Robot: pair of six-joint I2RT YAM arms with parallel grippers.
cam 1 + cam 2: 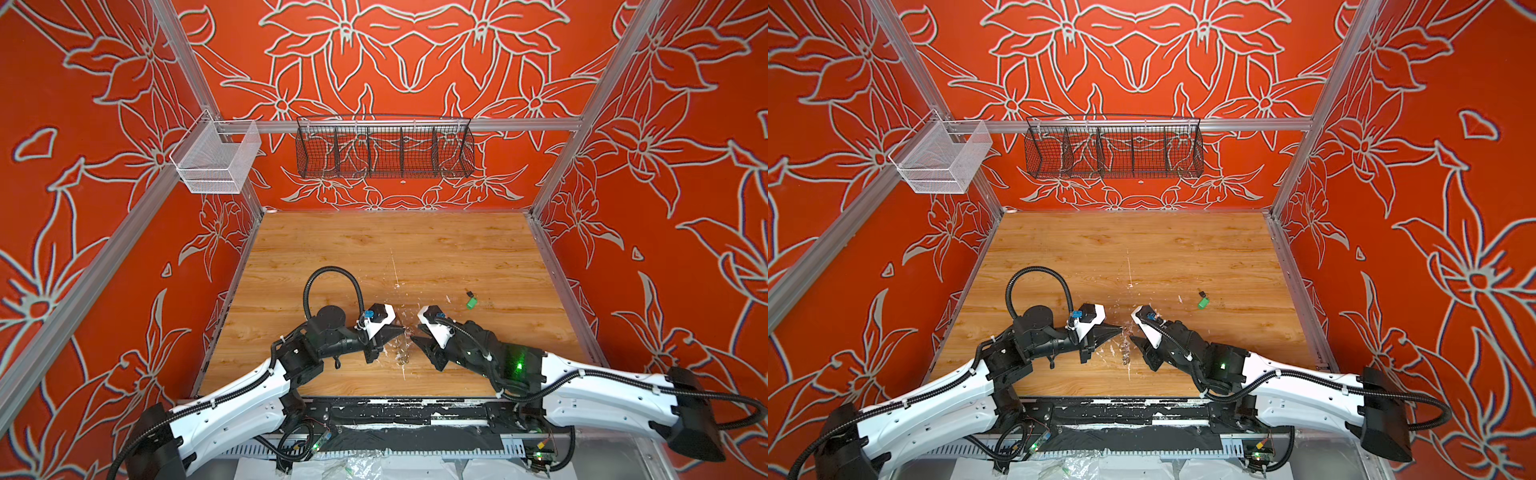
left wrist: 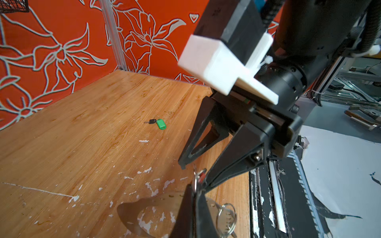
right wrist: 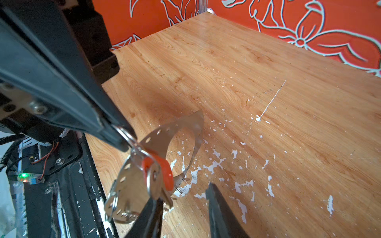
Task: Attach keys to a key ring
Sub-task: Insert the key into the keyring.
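The key ring (image 3: 165, 131), a flat grey oval hoop, hangs just above the table by one of its wire split rings. My left gripper (image 2: 194, 190) is shut on that split ring; in both top views it (image 1: 403, 330) sits at mid-table. The orange-red key (image 3: 167, 173) dangles on the hoop's rim, right beside the near finger of my right gripper (image 3: 183, 192). That gripper is open with nothing between its fingers. The green key (image 1: 471, 302) lies flat on the table to the right, apart from both grippers, and shows again in the left wrist view as the green key (image 2: 160, 124).
White paint flecks (image 3: 214, 164) dot the wooden table (image 1: 374, 249) under the grippers. A black wire basket (image 1: 384, 147) hangs on the back rail and a white mesh basket (image 1: 216, 160) on the left side rail. The table's black front edge (image 1: 395, 409) lies close behind the arms.
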